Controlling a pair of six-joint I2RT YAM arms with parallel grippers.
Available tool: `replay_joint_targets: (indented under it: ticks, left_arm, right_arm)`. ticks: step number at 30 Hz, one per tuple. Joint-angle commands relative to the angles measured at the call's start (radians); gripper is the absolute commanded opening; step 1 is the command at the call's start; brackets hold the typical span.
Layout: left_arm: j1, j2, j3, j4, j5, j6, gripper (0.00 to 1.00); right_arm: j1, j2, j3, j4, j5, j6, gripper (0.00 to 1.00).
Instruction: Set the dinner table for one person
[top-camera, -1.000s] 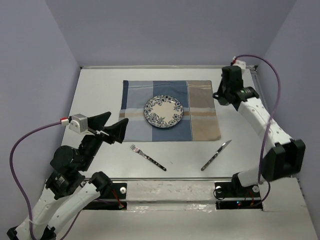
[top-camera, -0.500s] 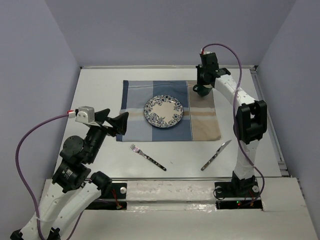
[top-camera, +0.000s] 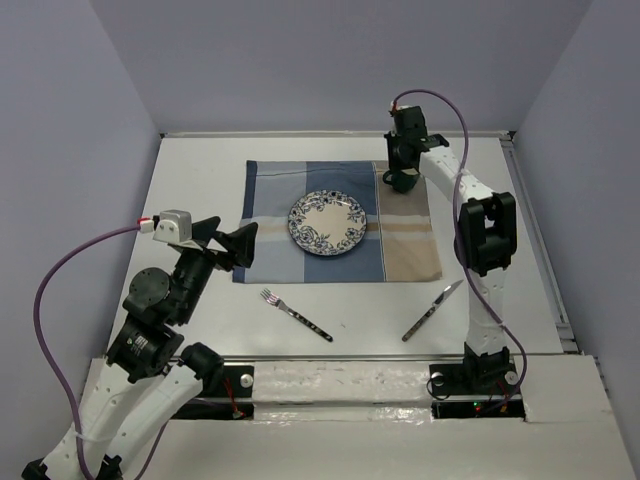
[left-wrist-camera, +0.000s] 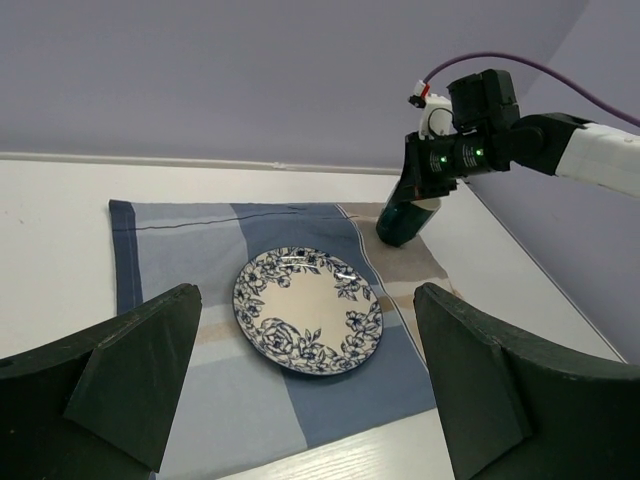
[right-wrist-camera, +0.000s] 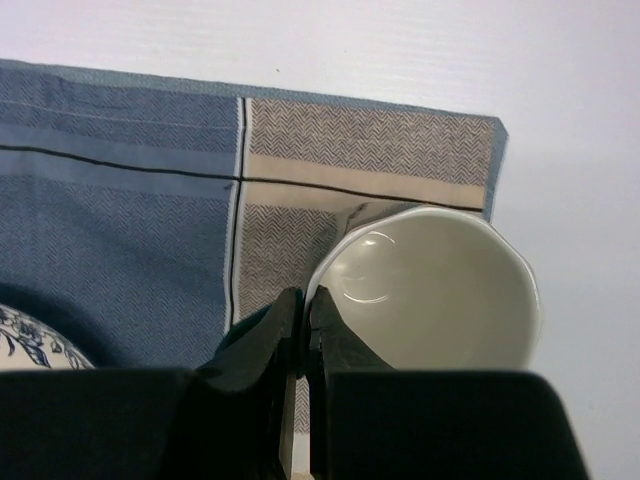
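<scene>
Here, a green cup (left-wrist-camera: 400, 222) is pinched by its rim in the right gripper (top-camera: 398, 172) over the far right corner of the plaid cloth (top-camera: 410, 245), while the left gripper (top-camera: 224, 245) is held wide open, empty, above the left side of the dinner table (top-camera: 195, 185).

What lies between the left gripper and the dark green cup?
The plate, resting on the cloth, lies between the left gripper and the cup. The top view shows this best; the left wrist view agrees.
</scene>
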Motion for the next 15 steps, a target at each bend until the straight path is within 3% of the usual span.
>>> replay_joint_targets:
  ticks: [1, 2, 6, 7, 10, 12, 15]
  left_arm:
    - [0.005, 0.015, -0.005, 0.043, 0.014, 0.016, 0.99]
    - [0.007, 0.017, -0.005, 0.043, 0.014, 0.016, 0.99]
    - [0.008, 0.022, -0.004, 0.043, 0.015, 0.015, 0.99]
    - [0.008, 0.02, -0.005, 0.043, 0.015, 0.015, 0.99]
    - [0.01, 0.014, -0.005, 0.041, 0.017, 0.015, 0.99]
    - [0.01, 0.008, -0.005, 0.043, 0.017, 0.013, 0.99]
    - [0.008, 0.005, -0.004, 0.043, 0.018, 0.013, 0.99]
  right_arm:
    - [0.011, 0.009, 0.088, 0.051, 0.052, -0.04, 0.0]
    - [0.011, 0.015, 0.088, 0.051, 0.053, -0.039, 0.0]
    - [0.011, 0.012, 0.085, 0.05, 0.072, -0.023, 0.25]
    - [0.011, 0.008, 0.085, 0.05, 0.072, -0.019, 0.4]
    - [0.011, -0.023, 0.09, 0.033, 0.061, -0.002, 0.64]
    - [0.011, -0.07, 0.085, 0.022, 0.046, 0.015, 0.74]
    - [0.021, -0.146, 0.022, 0.023, 0.009, 0.04, 0.77]
